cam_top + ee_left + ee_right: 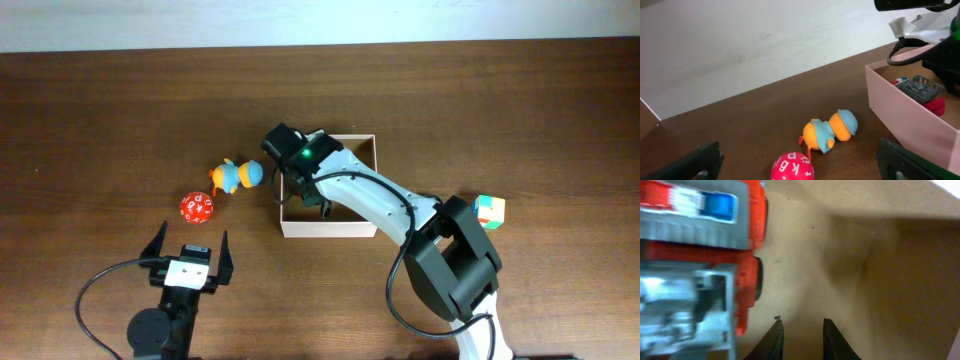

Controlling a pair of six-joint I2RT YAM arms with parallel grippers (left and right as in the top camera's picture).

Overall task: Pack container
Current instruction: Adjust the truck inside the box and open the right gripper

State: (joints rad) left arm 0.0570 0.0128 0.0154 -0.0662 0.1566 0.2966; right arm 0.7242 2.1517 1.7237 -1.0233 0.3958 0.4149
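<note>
The container (pixel 330 229) is a shallow white-walled box with a tan inside, mid-table; its wall (pixel 905 115) shows at the right of the left wrist view. My right gripper (pixel 800 321) reaches down inside it, fingers drawn close with only a narrow gap and nothing between them, just above the tan floor (pixel 880 280). A red and grey toy truck (pixel 700 255) lies in the box to the left of those fingers. My left gripper (pixel 193 234) stands wide open near the front edge, with a red lettered ball (pixel 792 167) between and just ahead of its fingers.
An orange and blue duck toy (pixel 238 175) lies on the table left of the box, beyond the red ball (pixel 197 207). A multicoloured cube (pixel 489 210) sits to the right of the box, beside the right arm's elbow.
</note>
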